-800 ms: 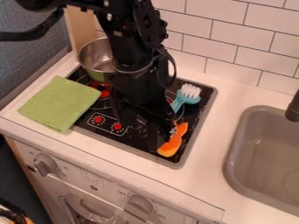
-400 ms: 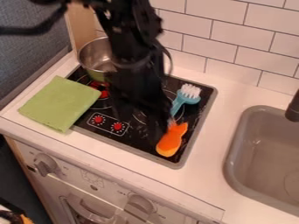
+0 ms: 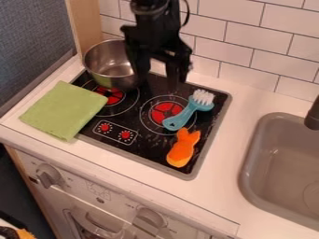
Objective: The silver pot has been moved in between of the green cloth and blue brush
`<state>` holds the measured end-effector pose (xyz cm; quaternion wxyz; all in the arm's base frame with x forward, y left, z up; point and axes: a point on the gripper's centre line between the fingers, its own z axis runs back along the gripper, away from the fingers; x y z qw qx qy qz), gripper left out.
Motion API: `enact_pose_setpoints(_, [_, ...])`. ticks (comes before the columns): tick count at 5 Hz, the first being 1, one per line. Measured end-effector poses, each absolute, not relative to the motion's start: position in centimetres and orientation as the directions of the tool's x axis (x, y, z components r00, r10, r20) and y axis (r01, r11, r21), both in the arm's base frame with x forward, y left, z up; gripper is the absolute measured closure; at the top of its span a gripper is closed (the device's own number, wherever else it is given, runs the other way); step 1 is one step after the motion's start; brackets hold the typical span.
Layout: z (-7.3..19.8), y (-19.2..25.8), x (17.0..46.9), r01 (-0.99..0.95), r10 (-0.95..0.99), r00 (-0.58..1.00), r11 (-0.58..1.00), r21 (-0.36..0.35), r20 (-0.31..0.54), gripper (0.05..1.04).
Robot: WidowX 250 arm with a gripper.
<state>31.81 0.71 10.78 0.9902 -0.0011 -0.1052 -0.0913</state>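
The black gripper (image 3: 159, 83) hangs open over the rear of the stove, its fingers spread and pointing down with nothing between them. Just left of it stands the silver pot (image 3: 106, 60) on the back left of the cooktop, its right side partly behind the gripper. The green cloth (image 3: 62, 110) lies flat at the left, over the stove's left edge and the counter. On the right burner rests the blue brush (image 3: 181, 119), white bristles toward the back right, in front of and to the right of the gripper.
An orange toy (image 3: 181, 150) lies on the stove (image 3: 148, 154) near its front right corner. The grey sink (image 3: 244, 170) and dark faucet (image 3: 313, 115) are at the right. A tiled wall (image 3: 252, 53) rises behind, and a wooden panel (image 3: 86, 25) stands behind the pot.
The arm has drawn back and up from above the orange toy to the stove's rear, uncovering the right burner and the brush's handle. Pot, cloth, brush and toy have stayed in place.
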Motion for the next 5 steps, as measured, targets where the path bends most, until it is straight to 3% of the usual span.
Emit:
enact_pose_setpoints(2, [8.7, 4.9, 34.8, 0.096, -0.104, 0.982, 0.993, 0.063, 0.158, 0.083])
enact_pose_setpoints(5, [6.5, 9.3, 35.6, 0.013, -0.021, 0.994, 0.997, 0.078, 0.109, 0.083])
